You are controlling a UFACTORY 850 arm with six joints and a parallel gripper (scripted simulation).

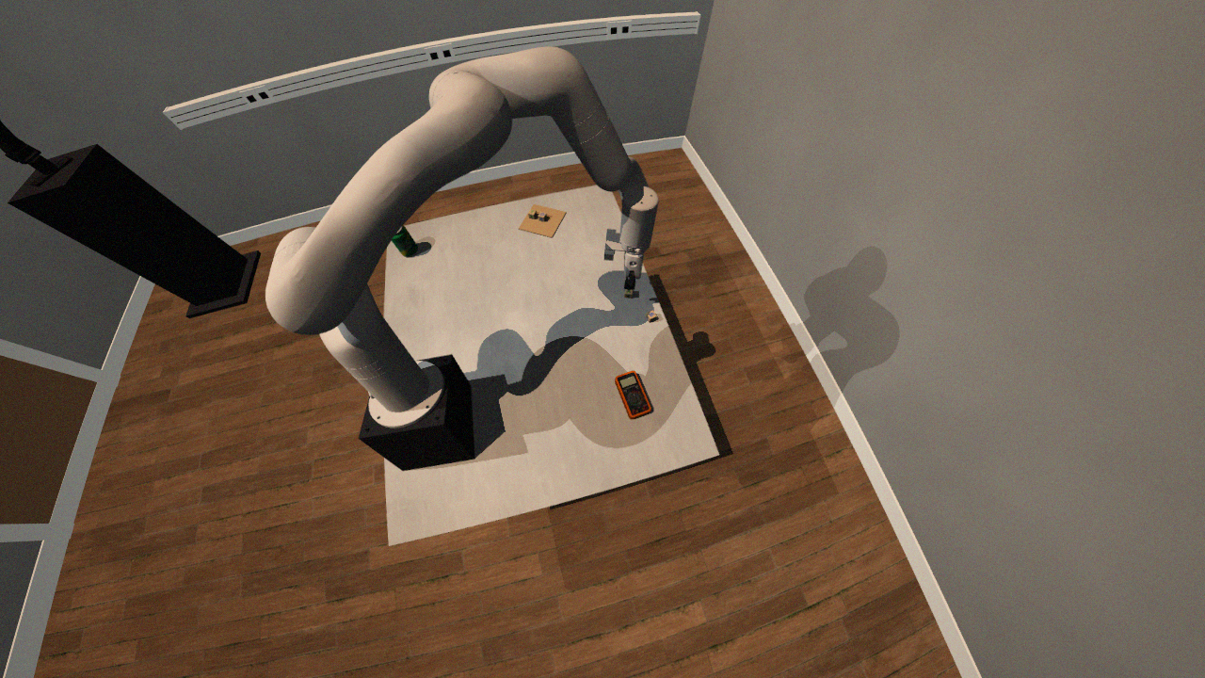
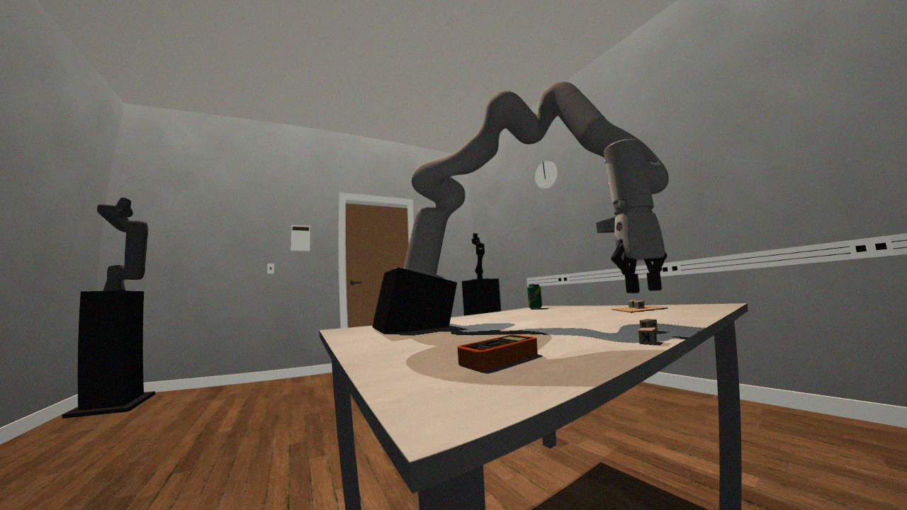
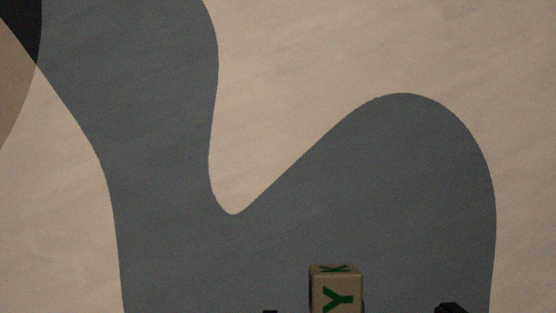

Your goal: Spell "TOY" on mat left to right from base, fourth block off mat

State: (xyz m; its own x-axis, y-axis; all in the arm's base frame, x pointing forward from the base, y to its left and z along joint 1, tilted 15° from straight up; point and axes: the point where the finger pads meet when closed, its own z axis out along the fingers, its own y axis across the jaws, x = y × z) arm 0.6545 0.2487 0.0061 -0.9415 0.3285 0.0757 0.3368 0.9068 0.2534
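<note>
A pale block with a green Y (image 3: 335, 289) stands on the table in the arm's shadow, at the bottom edge of the wrist view. My gripper (image 2: 640, 282) hangs well above it, open and empty; it also shows in the overhead view (image 1: 629, 284). The Y block (image 2: 647, 323) sits near the table's far right edge. A second block with a blue letter (image 2: 647, 336) stands just in front of it, also seen from overhead (image 1: 652, 315). The small tan mat (image 1: 541, 222) lies farther back with two blocks (image 2: 635, 304) on it; their letters are too small to read.
An orange multimeter (image 1: 633, 395) lies toward the front of the table. A green can (image 1: 402, 242) stands at the back left, near the arm. The table edge (image 1: 674, 320) runs close beside the two loose blocks.
</note>
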